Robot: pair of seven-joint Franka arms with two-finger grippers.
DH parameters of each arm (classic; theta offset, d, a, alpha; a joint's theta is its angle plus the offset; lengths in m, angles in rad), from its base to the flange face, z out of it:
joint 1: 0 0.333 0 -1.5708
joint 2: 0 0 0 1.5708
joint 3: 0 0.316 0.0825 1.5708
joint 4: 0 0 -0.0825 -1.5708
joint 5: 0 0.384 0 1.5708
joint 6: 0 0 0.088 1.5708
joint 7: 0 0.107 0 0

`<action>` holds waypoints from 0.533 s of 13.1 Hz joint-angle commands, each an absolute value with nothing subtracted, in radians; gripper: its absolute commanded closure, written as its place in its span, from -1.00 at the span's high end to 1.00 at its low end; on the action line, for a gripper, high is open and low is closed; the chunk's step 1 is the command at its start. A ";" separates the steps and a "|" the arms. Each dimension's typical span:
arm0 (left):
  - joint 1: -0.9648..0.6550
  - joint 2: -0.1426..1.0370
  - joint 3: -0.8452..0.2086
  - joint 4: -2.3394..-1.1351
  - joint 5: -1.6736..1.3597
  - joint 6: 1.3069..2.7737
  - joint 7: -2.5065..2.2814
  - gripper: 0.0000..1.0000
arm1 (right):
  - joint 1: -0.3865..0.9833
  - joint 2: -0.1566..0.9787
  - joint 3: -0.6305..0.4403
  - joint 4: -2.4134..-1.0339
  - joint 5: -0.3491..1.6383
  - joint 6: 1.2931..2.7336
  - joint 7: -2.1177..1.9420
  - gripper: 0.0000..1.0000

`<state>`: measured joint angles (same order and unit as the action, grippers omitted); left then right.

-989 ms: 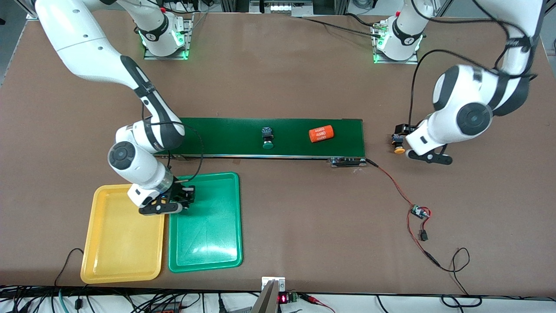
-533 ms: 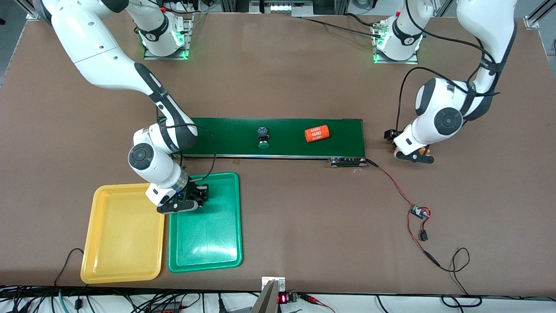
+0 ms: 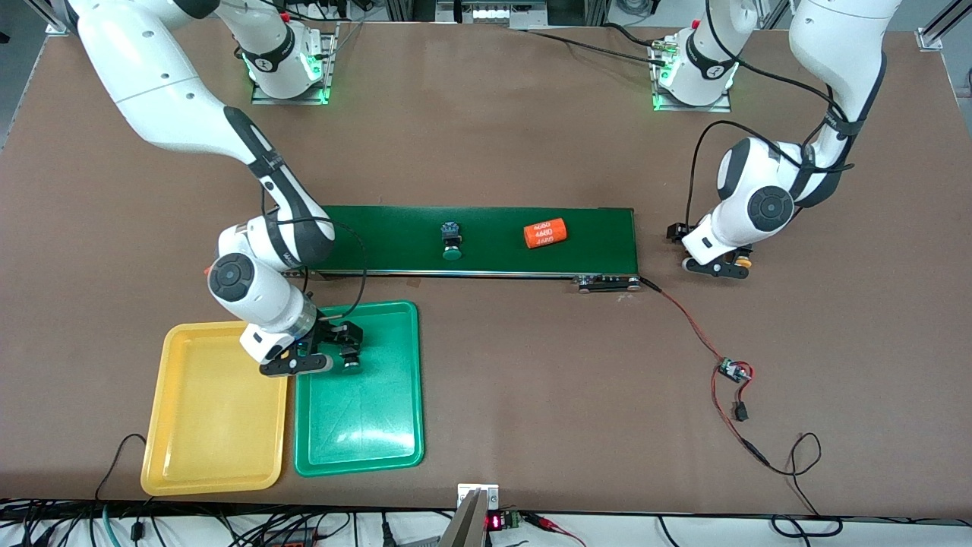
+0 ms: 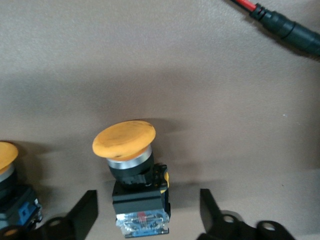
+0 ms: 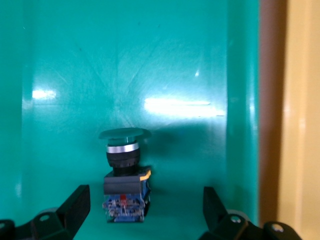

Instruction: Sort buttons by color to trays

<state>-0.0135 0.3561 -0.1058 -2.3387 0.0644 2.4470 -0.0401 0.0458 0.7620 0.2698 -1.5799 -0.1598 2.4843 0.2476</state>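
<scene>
Lowest in the front view lie the shallow yellow plastic tray [image 3: 190, 425] and, just beside it, the shallow green plastic tray [image 3: 364, 425]. At the upper end of the green one hangs the right claw [image 3: 334, 357], spread wide and holding nothing. A green-capped push-button with a black-blue body [image 5: 125, 175] lies in the tray between its fingers, touching neither.

Mid-frame, on the long dark-green conveyor belt [image 3: 380, 235], lie a second green-capped button [image 3: 451, 241] and an orange cylinder printed "4680" [image 3: 546, 233].

Off the belt's end toward the left arm, the left claw [image 3: 714, 267] sits low over the brown worktop [image 3: 531, 395], wide open. It straddles a yellow-capped button [image 4: 131, 165]; another yellow-capped button [image 4: 7, 180] lies just beside.

We judge these buttons light, rigid and top-heavy. The domed cap looks smooth and likely to slip, so we would pinch the flat sides of the square body.
</scene>
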 commanded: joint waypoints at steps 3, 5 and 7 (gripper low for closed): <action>-0.005 0.302 -0.106 -2.309 0.052 2.422 -0.048 -0.59 | 0.031 0.629 0.276 -1.588 -0.164 2.314 0.247 1.00; -0.005 0.288 -0.110 -2.217 0.048 2.279 -0.046 -0.59 | 0.029 0.565 0.276 -1.589 -0.158 2.190 0.253 1.00; -0.006 0.287 -0.129 -2.098 0.045 2.089 -0.045 -0.59 | 0.038 0.513 0.279 -1.592 -0.153 2.062 0.270 1.00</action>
<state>-0.0080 0.3039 -0.1088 -2.2004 0.0633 2.2456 -0.0419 0.0375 0.5724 0.2707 -1.5712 -0.1590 2.1611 0.2501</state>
